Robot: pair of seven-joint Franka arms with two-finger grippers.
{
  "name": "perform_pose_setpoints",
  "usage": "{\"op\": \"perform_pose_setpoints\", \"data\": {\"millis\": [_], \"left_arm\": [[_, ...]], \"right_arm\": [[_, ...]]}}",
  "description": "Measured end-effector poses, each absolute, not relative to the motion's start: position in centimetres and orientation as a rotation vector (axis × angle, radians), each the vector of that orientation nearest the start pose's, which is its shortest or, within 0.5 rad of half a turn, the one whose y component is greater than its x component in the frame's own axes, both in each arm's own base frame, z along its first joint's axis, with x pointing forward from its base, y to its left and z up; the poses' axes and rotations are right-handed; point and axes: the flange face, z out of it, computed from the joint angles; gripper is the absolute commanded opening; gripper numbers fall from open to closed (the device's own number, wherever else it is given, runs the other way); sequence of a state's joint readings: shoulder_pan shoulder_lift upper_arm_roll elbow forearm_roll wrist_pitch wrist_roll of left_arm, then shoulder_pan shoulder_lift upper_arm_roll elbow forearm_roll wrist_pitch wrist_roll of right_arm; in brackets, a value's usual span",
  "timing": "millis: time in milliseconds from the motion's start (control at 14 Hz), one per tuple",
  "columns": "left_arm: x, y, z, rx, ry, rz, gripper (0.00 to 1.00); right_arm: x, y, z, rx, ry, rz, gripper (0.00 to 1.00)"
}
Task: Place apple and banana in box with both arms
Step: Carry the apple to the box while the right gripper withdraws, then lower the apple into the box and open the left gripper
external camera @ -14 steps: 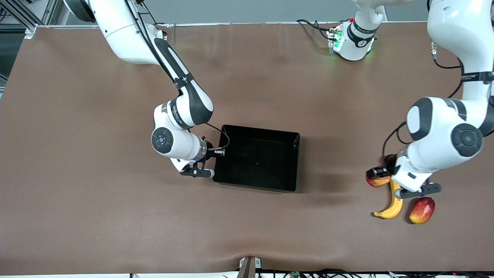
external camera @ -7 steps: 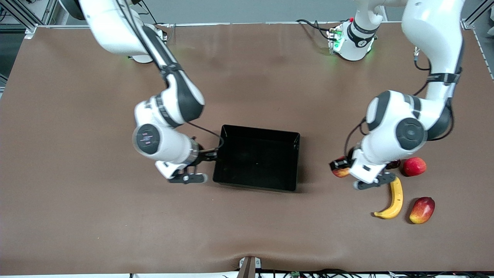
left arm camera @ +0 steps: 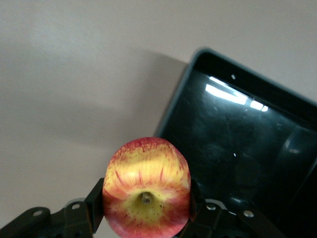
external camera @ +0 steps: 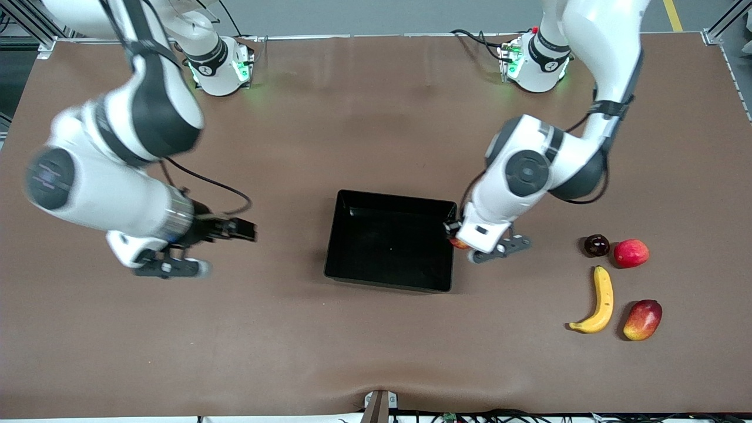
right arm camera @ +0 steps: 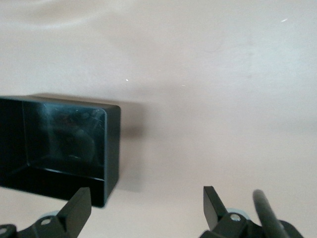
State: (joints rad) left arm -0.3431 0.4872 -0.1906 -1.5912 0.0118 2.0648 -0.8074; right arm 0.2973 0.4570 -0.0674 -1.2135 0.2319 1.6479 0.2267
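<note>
My left gripper (external camera: 461, 242) is shut on the apple (external camera: 457, 242), a red fruit streaked with yellow, and holds it over the wall of the black box (external camera: 388, 247) at the left arm's end. In the left wrist view the apple (left arm camera: 146, 186) sits stem dimple up between both fingers, with the box (left arm camera: 237, 144) below. The banana (external camera: 599, 302) lies on the table toward the left arm's end, apart from both grippers. My right gripper (external camera: 176, 264) is open and empty over bare table, off the box's other end. The box also shows in the right wrist view (right arm camera: 59, 144).
Beside the banana lie a dark plum (external camera: 596, 245), a smooth pinkish-red round fruit (external camera: 631, 253) and a red-yellow mango (external camera: 642, 319). The box holds nothing. The brown table cover (external camera: 376, 352) spreads wide around it.
My left gripper has carried the apple from beside the banana to the box's wall. My right gripper has moved away from the box toward the right arm's end of the table.
</note>
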Motion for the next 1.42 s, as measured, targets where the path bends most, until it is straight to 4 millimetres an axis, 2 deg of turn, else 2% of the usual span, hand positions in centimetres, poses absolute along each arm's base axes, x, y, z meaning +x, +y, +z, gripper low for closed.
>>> {"op": "perform_pose_setpoints", "data": {"millis": [214,427,712,997,1210,1424], "left_arm": [[58.9,-35.4,33.5,-3.167,-0.444,0.085,0.0],[58.6,-37.1,30.8,-3.184,-0.449,0.074,0.0],[58.1,-38.6,26.8,-3.192,-0.43,0.091,0.0],[57.5,-39.4,23.6,-3.187,-0.41,0.117,0.0],[57.3,-39.3,22.4,-3.175,-0.406,0.136,0.0],[57.0,-39.7,21.1,-3.174,-0.39,0.137,0.0]], "right_arm": [[65.4,13.7,55.6,-3.008,-0.044,0.065,1.0],[63.6,10.4,58.3,-3.087,-0.036,0.042,1.0],[59.8,4.8,62.0,-3.094,-0.01,0.039,1.0],[56.1,1.3,66.6,-3.152,0.03,-0.005,1.0],[54.4,-1.7,67.9,-3.16,0.106,-0.011,1.0],[53.8,-3.1,66.7,-3.158,0.131,0.022,1.0]]}}
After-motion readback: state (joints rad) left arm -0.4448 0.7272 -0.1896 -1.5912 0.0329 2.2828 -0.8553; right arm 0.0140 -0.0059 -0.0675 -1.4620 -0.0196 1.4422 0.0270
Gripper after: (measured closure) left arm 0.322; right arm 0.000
